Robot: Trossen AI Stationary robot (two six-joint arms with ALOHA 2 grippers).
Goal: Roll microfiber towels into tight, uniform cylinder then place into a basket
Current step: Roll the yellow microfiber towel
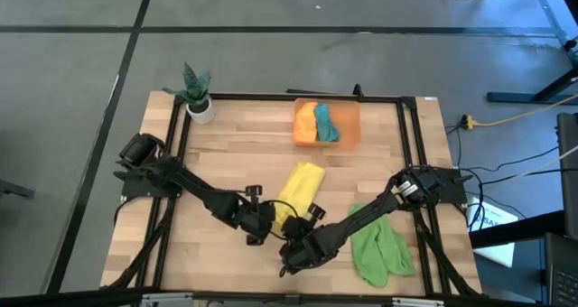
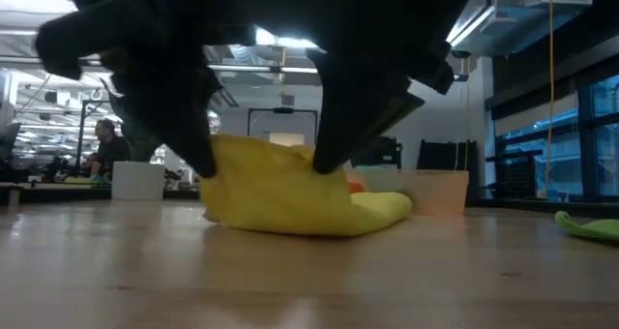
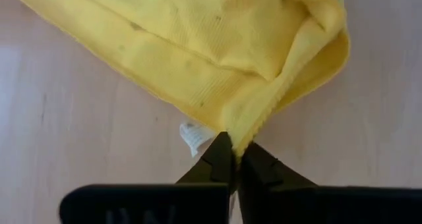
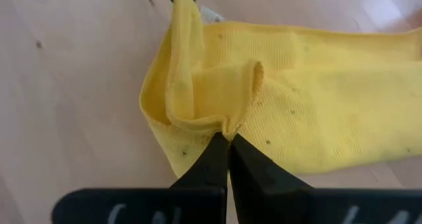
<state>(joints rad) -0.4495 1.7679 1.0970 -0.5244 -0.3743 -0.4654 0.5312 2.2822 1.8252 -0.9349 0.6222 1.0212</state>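
Both grippers were working the near end of the yellow towel (image 1: 299, 190), which lay mid-table as a folded strip running from the arms toward the basket (image 1: 351, 132). The left gripper (image 3: 235, 159) was clamped shut on one near corner; the right gripper (image 4: 228, 143) was pinched closed on a small fold of the same end just beside it. My read: two pinch points on one short edge keep that edge straight so the roll starts square, not skewed. The orange towel (image 1: 306, 124) and teal towel (image 1: 325, 122) sat side by side in the basket at the table's far edge, looking already done. The light green towel (image 1: 379, 250) lay loose under the right arm, near the front right, not yet rolled. The high view gave the layout, but the grip itself was buried under dark arm links there. The wrist views filled that in: cloth visibly caught between fingertips, and the left wrist view showed a white tag (image 3: 192, 135) sticking out from under the towel. The low view added that the near end was humped up off the table between the two grippers, with the basket behind it.
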